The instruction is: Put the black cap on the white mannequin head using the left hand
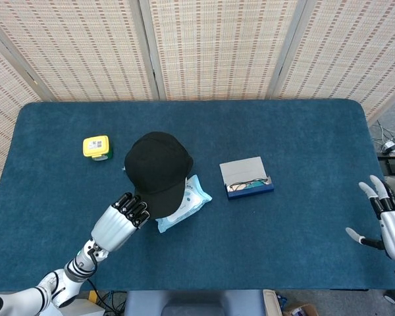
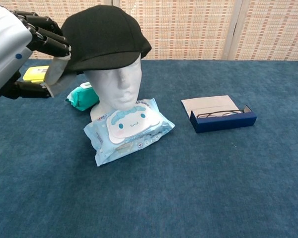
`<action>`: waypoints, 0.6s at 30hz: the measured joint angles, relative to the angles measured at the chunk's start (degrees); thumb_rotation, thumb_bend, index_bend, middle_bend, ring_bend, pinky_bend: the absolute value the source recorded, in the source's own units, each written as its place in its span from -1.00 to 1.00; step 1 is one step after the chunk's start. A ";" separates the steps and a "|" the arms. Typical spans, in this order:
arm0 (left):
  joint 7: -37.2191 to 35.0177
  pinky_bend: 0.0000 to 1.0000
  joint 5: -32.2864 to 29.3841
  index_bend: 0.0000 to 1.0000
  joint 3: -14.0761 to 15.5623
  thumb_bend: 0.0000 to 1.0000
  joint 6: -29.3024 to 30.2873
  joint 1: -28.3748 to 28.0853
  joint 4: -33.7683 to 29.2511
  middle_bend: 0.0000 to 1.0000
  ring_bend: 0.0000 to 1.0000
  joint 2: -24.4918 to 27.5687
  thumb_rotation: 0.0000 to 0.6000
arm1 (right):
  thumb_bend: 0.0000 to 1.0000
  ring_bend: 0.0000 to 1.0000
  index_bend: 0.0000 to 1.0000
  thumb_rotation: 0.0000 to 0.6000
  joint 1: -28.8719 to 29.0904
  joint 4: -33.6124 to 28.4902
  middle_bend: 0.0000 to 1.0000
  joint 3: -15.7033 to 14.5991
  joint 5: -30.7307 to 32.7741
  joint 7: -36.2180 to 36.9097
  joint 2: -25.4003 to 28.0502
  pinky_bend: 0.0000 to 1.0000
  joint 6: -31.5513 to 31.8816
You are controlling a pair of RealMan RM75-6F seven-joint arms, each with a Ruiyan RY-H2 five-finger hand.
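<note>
Black cap (image 2: 105, 37) sits on the mannequin head (image 2: 115, 87), its brim pinched by the left hand (image 2: 12, 52).

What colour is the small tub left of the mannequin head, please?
The tub has a yellow lid over a green base, clearest in the head view.

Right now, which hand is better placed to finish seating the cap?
The left hand: its fingers hold the black cap's brim on the mannequin head. The right hand hangs open at the right table edge.
</note>
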 measured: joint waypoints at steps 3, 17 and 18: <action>0.88 0.02 0.06 0.09 -0.30 -0.17 0.86 0.35 0.56 0.34 -0.05 -0.55 1.00 | -1.00 -1.00 -1.00 1.00 0.01 -0.03 -0.93 -0.01 -0.03 -0.06 0.00 -0.68 -0.02; 1.90 0.02 -1.11 -0.43 0.28 -0.79 0.18 2.77 -2.99 0.05 -0.14 -0.34 1.00 | -1.00 -1.00 -1.00 1.00 0.03 -0.14 -0.93 0.06 0.12 -0.26 -0.03 -0.68 -0.10; 2.10 0.02 -1.11 -0.43 0.33 -0.81 0.07 2.90 -3.45 0.04 -0.14 -0.26 1.00 | -1.00 -1.00 -1.00 1.00 0.02 -0.14 -0.93 0.06 0.12 -0.26 -0.03 -0.68 -0.10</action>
